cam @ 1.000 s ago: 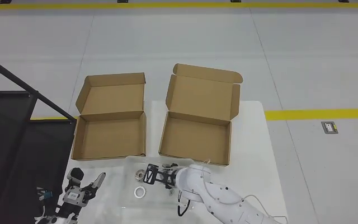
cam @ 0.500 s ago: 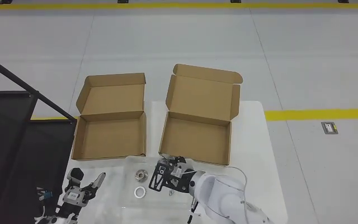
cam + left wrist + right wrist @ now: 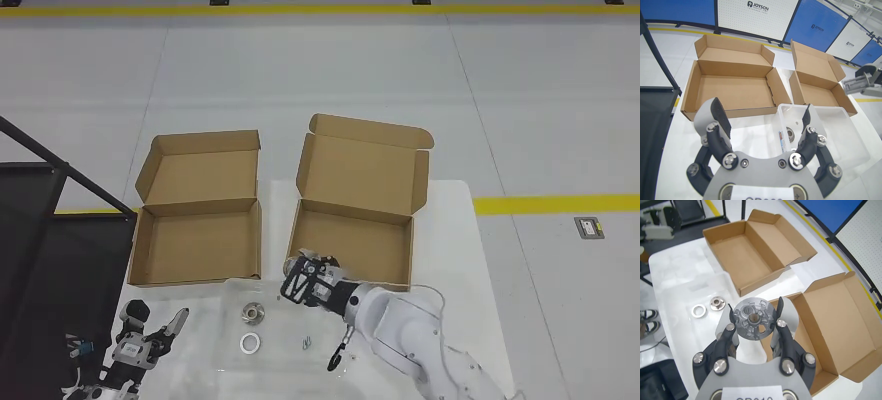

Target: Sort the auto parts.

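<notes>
My right gripper (image 3: 754, 306) is clenched on the rim of a grey cast-metal disc part (image 3: 754, 318). The disc's lower edge shows in full between the fingers, but from the top view I can hardly make it out under the dark fingers. It hangs over the near left corner of the right open brown cardboard box (image 3: 350, 245), just past the far edge of the clear plastic bin (image 3: 225, 300) on the white table (image 3: 450, 230). The disc has a round centre hub with a bore, raised blocky teeth in a ring around it, 1 round hole near the rim and a thin flat flange. In the bin lie 1 flanged metal bushing (image 3: 716, 303) and 1 flat metal ring washer (image 3: 699, 310); in the left wrist view the bushing shows beside a finger. 2 tiny dark bits (image 3: 305, 343) lie near them, too small to identify. My left gripper (image 3: 762, 106) is spread, grasping nothing, near the bin's left side. The left open brown cardboard box (image 3: 195, 245) has a bare floor.
</notes>
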### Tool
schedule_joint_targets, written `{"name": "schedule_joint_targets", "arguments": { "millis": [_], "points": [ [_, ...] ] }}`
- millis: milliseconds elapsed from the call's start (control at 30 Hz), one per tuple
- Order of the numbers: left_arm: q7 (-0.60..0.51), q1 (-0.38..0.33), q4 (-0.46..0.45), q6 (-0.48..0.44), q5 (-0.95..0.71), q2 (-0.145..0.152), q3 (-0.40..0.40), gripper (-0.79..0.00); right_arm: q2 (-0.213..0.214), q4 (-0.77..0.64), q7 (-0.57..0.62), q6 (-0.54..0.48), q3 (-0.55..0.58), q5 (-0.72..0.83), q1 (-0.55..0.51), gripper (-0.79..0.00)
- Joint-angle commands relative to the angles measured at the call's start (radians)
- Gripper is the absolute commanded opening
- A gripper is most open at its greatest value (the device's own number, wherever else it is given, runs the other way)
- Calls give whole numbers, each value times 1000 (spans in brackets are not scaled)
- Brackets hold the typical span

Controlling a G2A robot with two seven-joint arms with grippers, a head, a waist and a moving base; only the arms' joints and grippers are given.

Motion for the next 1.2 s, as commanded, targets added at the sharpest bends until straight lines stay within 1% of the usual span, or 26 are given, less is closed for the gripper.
{"name": "schedule_joint_targets", "arguments": {
  "millis": [0, 133, 200, 333, 467, 533, 700, 900, 933, 967, 1000, 1033, 1167],
  "points": [
    [0, 0, 0, 0, 0, 0, 0, 0, -10, 85, -24, 21, 9, 48, 58, -785],
    [0, 0, 0, 0, 0, 0, 0, 0, -32, 283, -65, 1, 8, 142, 172, -785],
    [0, 0, 0, 0, 0, 0, 0, 0, -45, 382, -55, 19, -7, 161, 224, -785],
    [0, 0, 0, 0, 0, 0, 0, 0, -74, 558, -36, -21, -56, 223, 318, -785],
    [0, 0, 0, 0, 0, 0, 0, 0, -103, 716, -22, -27, -99, 254, 390, -785],
    [0, 0, 0, 0, 0, 0, 0, 0, -118, 783, -36, -52, -117, 281, 418, -785],
    [0, 0, 0, 0, 0, 0, 0, 0, -159, 913, -32, 16, -170, 285, 469, -785],
    [0, 0, 0, 0, 0, 0, 0, 0, -202, 1015, -34, 52, -213, 291, 511, -785],
    [0, 0, 0, 0, 0, 0, 0, 0, -208, 1028, -38, 53, -217, 294, 516, -714],
    [0, 0, 0, 0, 0, 0, 0, 0, -214, 1042, -41, 54, -220, 296, 521, -536],
    [0, 0, 0, 0, 0, 0, 0, 0, -219, 1056, -42, 55, -223, 299, 526, -311],
    [0, 0, 0, 0, 0, 0, 0, 0, -224, 1067, -45, 56, -226, 300, 531, 0],
    [0, 0, 0, 0, 0, 0, 0, 0, -237, 1102, -66, 53, -230, 302, 544, 0]
  ]
}}
